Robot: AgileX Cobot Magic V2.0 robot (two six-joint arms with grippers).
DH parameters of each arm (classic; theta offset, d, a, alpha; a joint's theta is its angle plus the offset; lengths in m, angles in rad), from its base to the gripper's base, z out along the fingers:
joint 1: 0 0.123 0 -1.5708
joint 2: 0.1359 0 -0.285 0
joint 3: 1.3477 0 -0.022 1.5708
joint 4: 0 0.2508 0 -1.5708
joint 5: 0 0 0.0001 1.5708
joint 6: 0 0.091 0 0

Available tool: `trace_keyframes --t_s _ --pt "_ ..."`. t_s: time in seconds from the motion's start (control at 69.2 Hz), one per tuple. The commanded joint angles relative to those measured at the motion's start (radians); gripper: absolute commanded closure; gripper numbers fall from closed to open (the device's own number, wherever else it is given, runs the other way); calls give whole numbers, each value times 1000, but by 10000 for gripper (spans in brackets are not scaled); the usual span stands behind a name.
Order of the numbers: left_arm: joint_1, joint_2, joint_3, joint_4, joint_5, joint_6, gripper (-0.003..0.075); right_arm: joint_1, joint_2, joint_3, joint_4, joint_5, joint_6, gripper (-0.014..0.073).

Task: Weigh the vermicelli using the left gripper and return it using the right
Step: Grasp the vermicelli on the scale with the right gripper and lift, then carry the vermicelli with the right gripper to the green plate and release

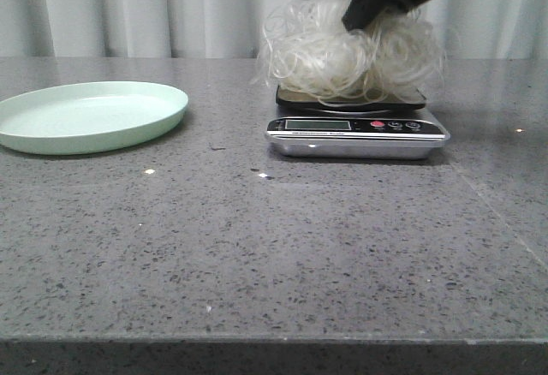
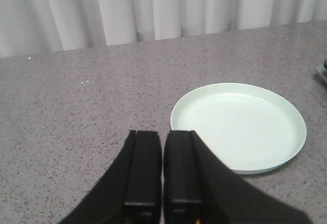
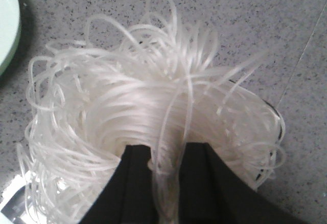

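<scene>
The vermicelli [image 1: 342,54] is a fluffy whitish tangle of thin strands resting on the dark platform of the silver kitchen scale [image 1: 355,133]. My right gripper [image 1: 360,17] reaches down into its top from above. In the right wrist view the jaws [image 3: 166,155] are nearly together, with a bundle of strands [image 3: 127,101] pinched between them. My left gripper [image 2: 163,134] is shut and empty, hovering over the table beside the near rim of the empty pale green plate [image 2: 240,127]. The left gripper is out of the front view.
The pale green plate [image 1: 90,114] lies at the left of the grey speckled table, well apart from the scale. The plate's edge shows in the right wrist view [image 3: 7,24]. White curtains hang behind the table.
</scene>
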Motion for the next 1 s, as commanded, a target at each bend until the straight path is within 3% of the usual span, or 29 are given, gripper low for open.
trace_keyframes --t_s 0.0,0.217,0.405,0.68,0.983 --pt "2 3 -26 -5 -71 -10 584 -1 -92 -82 0 -46 -8 443" --pt "2 3 -26 -5 -71 -10 584 30 -112 -234 5 26 -8 443" --pt "2 3 -26 -5 -71 -10 584 146 -87 -352 5 -11 -8 443" --pt "2 3 -26 -5 -71 -10 584 321 126 -521 5 -52 -8 443" --pt "2 3 -26 -5 -71 -10 584 375 344 -596 15 -76 -8 443"
